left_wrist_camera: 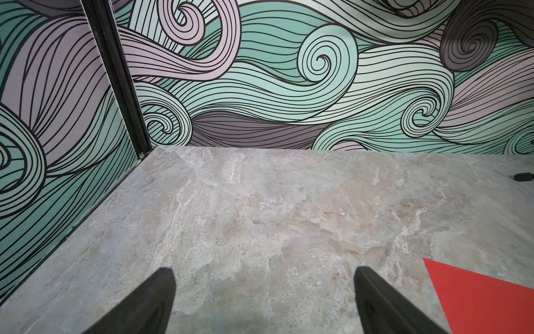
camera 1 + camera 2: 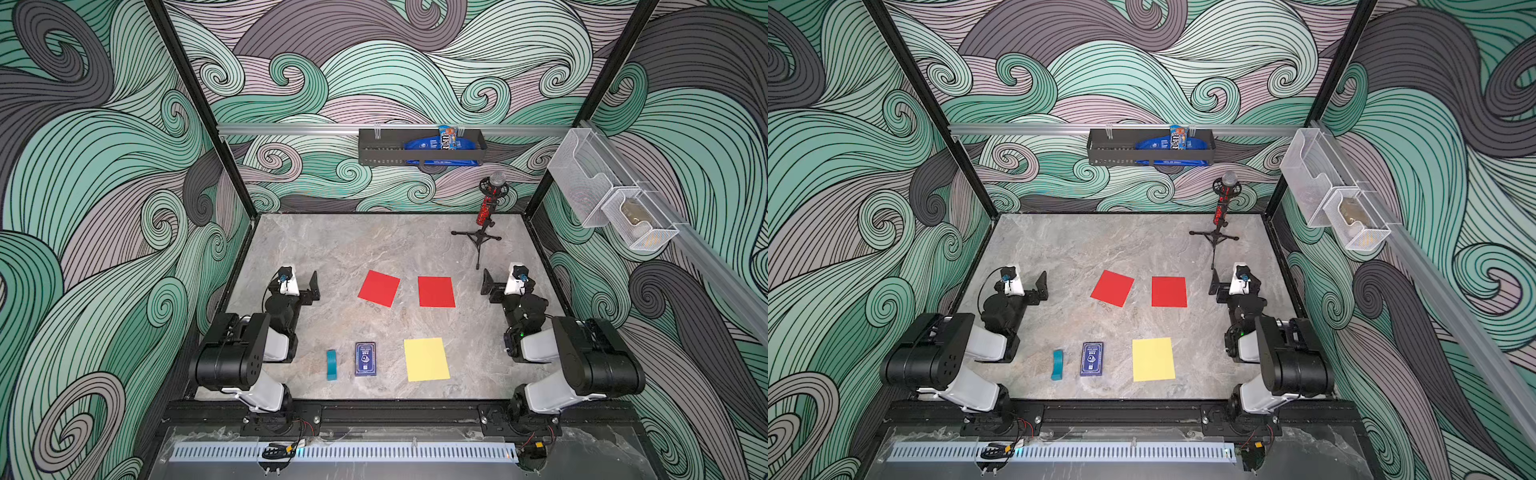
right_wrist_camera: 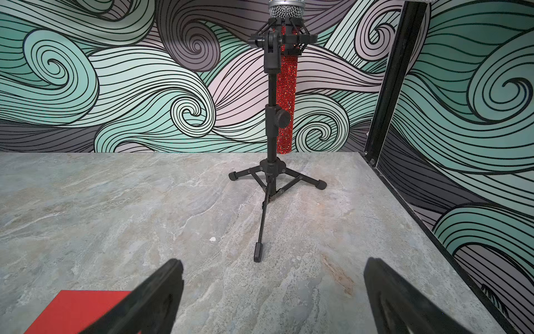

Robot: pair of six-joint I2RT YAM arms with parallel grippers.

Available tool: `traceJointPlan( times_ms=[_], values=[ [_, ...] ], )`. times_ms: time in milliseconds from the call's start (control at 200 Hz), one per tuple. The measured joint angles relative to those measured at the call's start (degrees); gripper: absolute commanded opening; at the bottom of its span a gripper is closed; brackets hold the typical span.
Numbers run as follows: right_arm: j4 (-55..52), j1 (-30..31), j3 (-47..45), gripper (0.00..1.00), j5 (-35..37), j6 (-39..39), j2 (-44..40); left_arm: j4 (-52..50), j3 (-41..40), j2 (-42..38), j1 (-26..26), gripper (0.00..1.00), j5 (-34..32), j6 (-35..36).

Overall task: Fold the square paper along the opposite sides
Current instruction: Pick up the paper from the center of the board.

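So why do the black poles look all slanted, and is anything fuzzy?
In both top views the wide lens makes the black pole lean outward, with even light on the table; in the left wrist view the left gripper looks dark and slightly fuzzy; in the right wrist view the microphone stand is sharp.

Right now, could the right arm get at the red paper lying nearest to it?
Probably yes: the right gripper is open and empty, nothing lies between it and the nearer red paper, and the microphone stand stands farther back.
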Motion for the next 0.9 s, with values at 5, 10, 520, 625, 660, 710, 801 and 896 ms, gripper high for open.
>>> traceJointPlan(
  times_ms=[5, 10, 520, 625, 660, 710, 801, 896],
  values=[
    [0.0, 0.0, 0.0, 1.00, 0.0, 0.0, 0.0, 0.0, 0.0, 0.0, 0.0, 0.99, 0.0, 0.0],
    [0.0, 0.0, 0.0, 1.00, 0.0, 0.0, 0.0, 0.0, 0.0, 0.0, 0.0, 0.99, 0.0, 0.0],
    [0.0, 0.0, 0.0, 1.00, 0.2, 0.0, 0.0, 0.0, 0.0, 0.0, 0.0, 0.99, 0.0, 0.0],
    [-0.1, 0.0, 0.0, 1.00, 0.5, 0.0, 0.0, 0.0, 0.0, 0.0, 0.0, 0.99, 0.0, 0.0],
    [-1.0, 0.2, 0.4, 1.00, 1.4, 0.1, -0.2, 0.0, 0.0, 0.0, 0.0, 0.99, 0.0, 0.0],
    [-5.9, 0.9, 2.1, 1.00, 3.2, 0.0, -1.7, -0.5, 0.0, -0.3, -0.3, 0.99, -1.2, -0.2],
    [-18.5, 3.0, 9.1, 1.00, 7.2, 1.8, -6.4, -4.9, 0.5, -3.8, -2.3, 0.99, -6.2, -0.7],
    [-30.5, 5.0, 19.5, 1.00, 8.3, 8.2, -10.3, -11.5, 3.4, -9.7, -5.5, 0.99, -13.3, -1.0]
  ],
)
